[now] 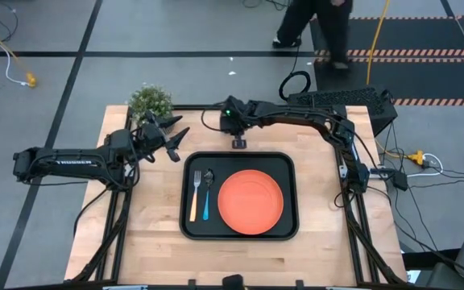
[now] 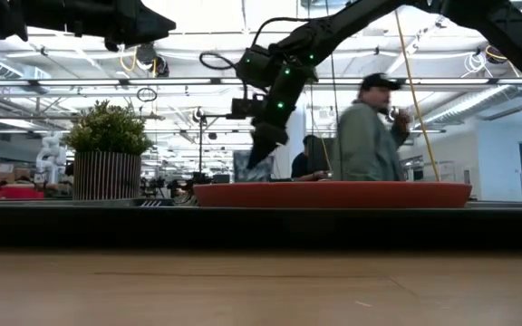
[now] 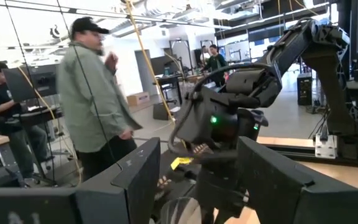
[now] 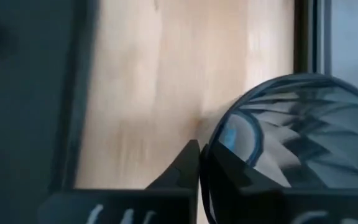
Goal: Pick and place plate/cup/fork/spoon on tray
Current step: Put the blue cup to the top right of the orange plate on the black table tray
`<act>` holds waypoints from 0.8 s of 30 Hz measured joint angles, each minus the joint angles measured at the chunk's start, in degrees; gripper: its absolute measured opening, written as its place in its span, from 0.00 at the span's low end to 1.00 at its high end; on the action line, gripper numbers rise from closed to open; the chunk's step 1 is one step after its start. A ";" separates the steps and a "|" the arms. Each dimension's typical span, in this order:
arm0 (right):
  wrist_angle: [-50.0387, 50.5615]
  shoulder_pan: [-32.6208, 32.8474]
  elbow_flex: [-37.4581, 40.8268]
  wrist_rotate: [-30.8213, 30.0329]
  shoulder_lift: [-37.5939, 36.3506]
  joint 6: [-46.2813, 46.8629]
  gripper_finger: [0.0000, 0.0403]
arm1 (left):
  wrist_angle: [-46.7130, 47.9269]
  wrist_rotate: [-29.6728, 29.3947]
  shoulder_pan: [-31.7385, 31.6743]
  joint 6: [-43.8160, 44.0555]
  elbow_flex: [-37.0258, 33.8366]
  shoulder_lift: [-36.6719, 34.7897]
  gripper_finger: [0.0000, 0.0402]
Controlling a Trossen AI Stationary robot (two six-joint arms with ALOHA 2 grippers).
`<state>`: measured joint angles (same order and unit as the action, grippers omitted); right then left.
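Seen from above: round orange plastic plate (image 1: 250,201), orange-handled fork (image 1: 194,196) and blue-handled spoon (image 1: 207,194) inside black rectangular tray (image 1: 240,234). In right wrist view: right gripper (image 4: 199,163) pinched on dark blue translucent cup (image 4: 297,134) beyond tray. Left gripper (image 1: 172,137) half open near potted plant (image 1: 151,101).

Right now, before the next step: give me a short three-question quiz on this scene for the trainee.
1. True or false: the cup sits on the tray.
2. Which lies right beside the plate? A fork, B spoon.
3. Fill in: the right hand is shut on the ____.
Key: 1 false; 2 B; 3 cup.
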<state>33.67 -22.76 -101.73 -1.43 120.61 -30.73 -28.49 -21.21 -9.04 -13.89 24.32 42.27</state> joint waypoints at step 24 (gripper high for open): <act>43.23 6.89 0.02 -5.43 -25.36 24.30 0.00 | -0.94 0.00 -0.11 -0.85 0.01 -0.10 0.54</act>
<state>76.89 -15.87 -101.71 -6.85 95.26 -6.43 -29.43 -21.21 -9.15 -14.74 24.34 42.17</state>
